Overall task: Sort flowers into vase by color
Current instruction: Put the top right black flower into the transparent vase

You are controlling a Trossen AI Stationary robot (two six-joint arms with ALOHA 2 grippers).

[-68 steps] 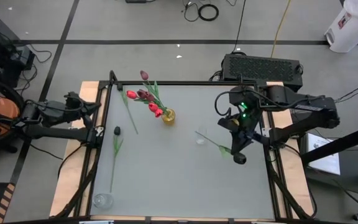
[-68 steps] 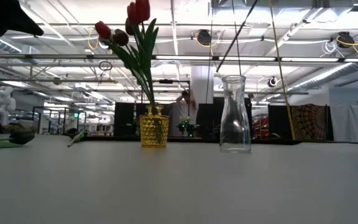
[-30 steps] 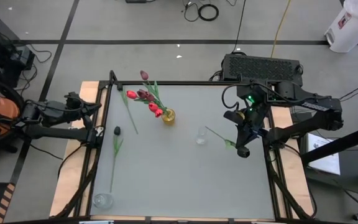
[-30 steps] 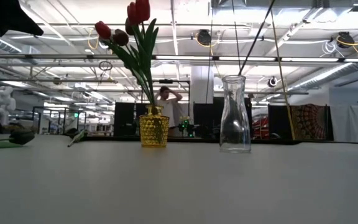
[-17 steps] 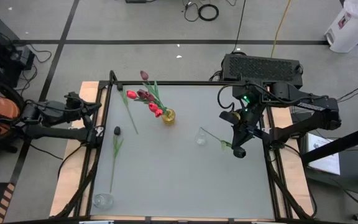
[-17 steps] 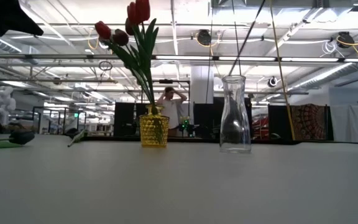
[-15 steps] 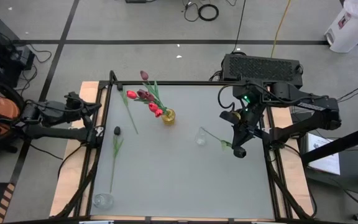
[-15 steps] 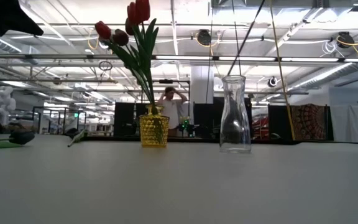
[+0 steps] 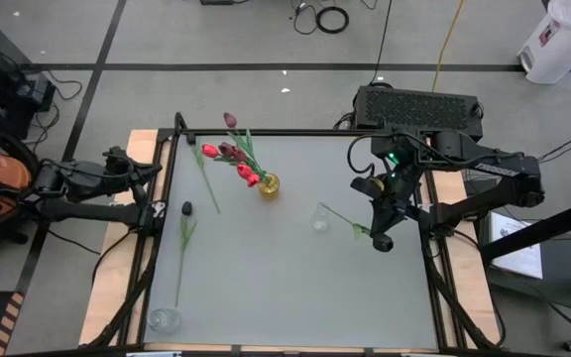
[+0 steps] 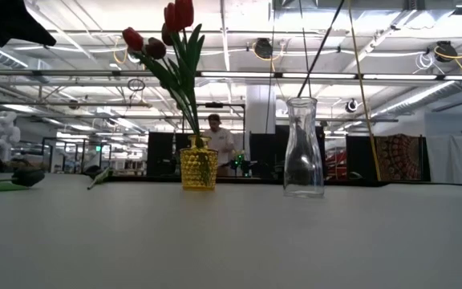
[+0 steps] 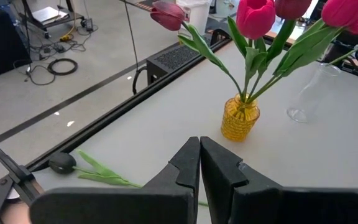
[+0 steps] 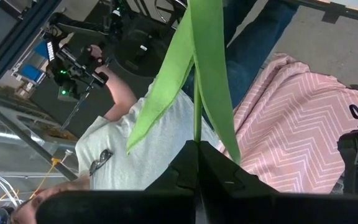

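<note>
My right gripper [image 9: 375,236] hovers over the table's right half, shut on a tulip's green stem [image 9: 343,218]. The stem's free end [image 9: 323,207] is above the clear glass vase [image 9: 319,219] and shows in the low view as a thin slanting line [image 10: 326,44] over that vase [image 10: 304,148]; the dark head shows just past the fingers. A yellow vase [image 9: 269,185] holds several red and pink tulips [image 10: 175,32]. Two near-black tulips [image 9: 185,209] lie flat on the left. My left gripper [image 9: 159,167] waits shut at the left edge. My right gripper pinches the green stem [image 12: 196,138] between its two fingers, just below where the long leaves [image 12: 185,62] spread from it. The flower is lifted clear of the table and slants from the fingers down toward the clear vase's mouth.
A small clear glass object [image 9: 164,319] stands at the near left corner. The table is edged by a black frame [image 9: 266,133]. Bare tabletop [image 9: 285,288] fills the near middle. A person [image 10: 215,140] stands in the room behind, and another person [image 12: 129,130] shows in the right wrist view.
My right gripper has shifted slightly toward the table's far side, carrying the stem's free end closer over the clear vase, and has then held still. The person in the background has lowered their arms.
</note>
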